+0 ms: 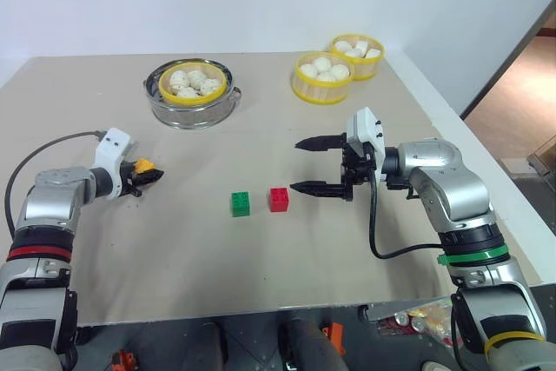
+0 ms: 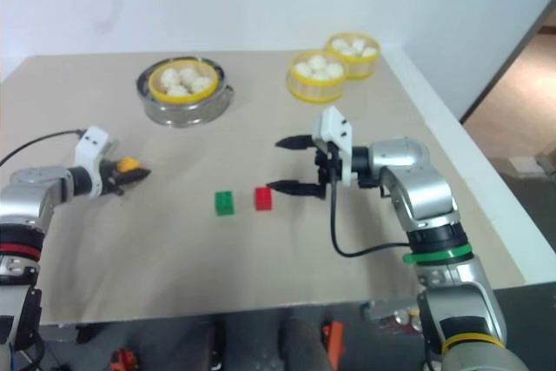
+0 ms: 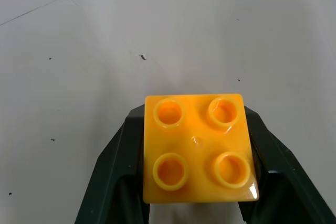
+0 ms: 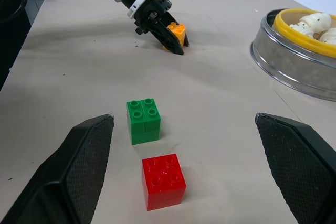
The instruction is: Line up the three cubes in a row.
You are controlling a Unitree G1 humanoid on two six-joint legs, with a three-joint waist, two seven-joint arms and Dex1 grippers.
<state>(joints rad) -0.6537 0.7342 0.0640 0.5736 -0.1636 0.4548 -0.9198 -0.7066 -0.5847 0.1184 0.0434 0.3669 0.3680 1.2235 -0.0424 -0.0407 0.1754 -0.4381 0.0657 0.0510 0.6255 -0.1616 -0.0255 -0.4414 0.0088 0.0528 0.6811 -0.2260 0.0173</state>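
Looking down from the head, the left eye view counts three small studded plastic cubes on the beige bench (image 1: 261, 258). A green plastic cube (image 1: 241, 203) and a red plastic cube (image 1: 279, 199) sit near each other mid-bench with a small gap between them. The yellow-orange plastic cube (image 1: 145, 166) lies well apart, toward the robot's left, pinched between the black fingers of the left hand (image 1: 149, 175). The right hand (image 1: 311, 165) hovers just beside the red cube with its two fingers spread wide and nothing between them. At the far edge stand three yellow-rimmed baskets of white buns: one (image 1: 192, 82) sits inside a round metal pan (image 1: 191, 108), and two others (image 1: 322, 76) (image 1: 357, 45) stand touching each other to the right.

The right eye view repeats the same layout.

The left wrist view brings the yellow-orange cube close: four round studs on its glossy top, both dark fingers pressed against opposite side faces, pale bench surface beyond. Neither other cube appears here.

The right wrist view looks between its own spread fingers at the green cube, with four studs, the red cube nearer the camera, and beyond them the left hand clamped on the yellow-orange cube low at the bench. The metal pan's rim shows at one side.
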